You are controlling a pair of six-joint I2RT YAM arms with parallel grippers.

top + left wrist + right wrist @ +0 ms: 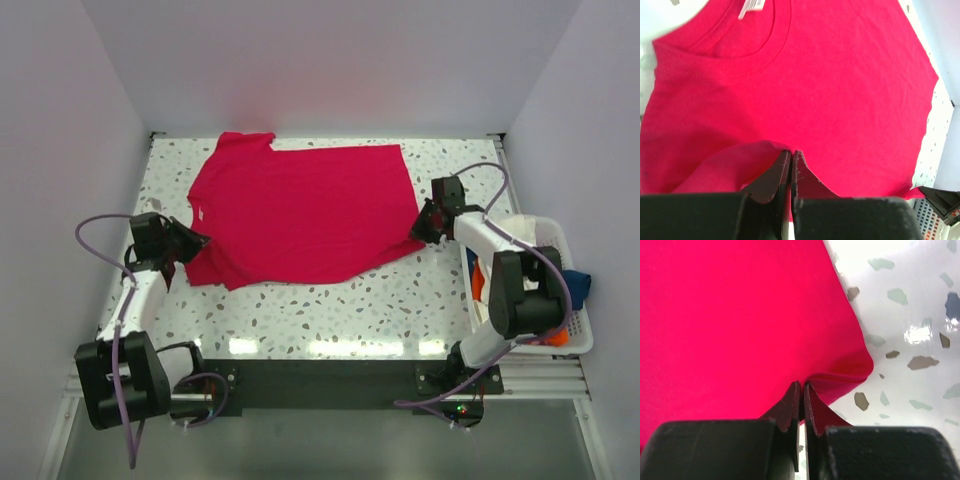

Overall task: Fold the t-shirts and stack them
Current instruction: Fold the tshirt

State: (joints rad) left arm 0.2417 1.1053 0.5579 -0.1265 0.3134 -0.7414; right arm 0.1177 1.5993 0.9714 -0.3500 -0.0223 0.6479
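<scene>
Top view: red t-shirt point(300, 215) spread flat on far half of speckled bench point(400, 310), collar point(200, 213) to left. Left gripper point(188, 245) clamped on near-left edge by collar. Right gripper point(425, 225) clamped on near-right hem corner. White basket point(560, 345) at right edge, with orange cloth point(477, 282) and blue cloth point(578, 287).

Left wrist view: fingers point(772, 175) pressed together on raised red fold. Collar and white label point(751, 6) beyond.

Right wrist view: fingers point(787, 407) pinching cloth corner. Bare bench to right.

We see the crimson t-shirt point(300, 215) spread flat left of the basket point(545, 225), hem toward it; an orange shirt point(479, 283) and a dark blue shirt point(578, 286) lie inside.
</scene>
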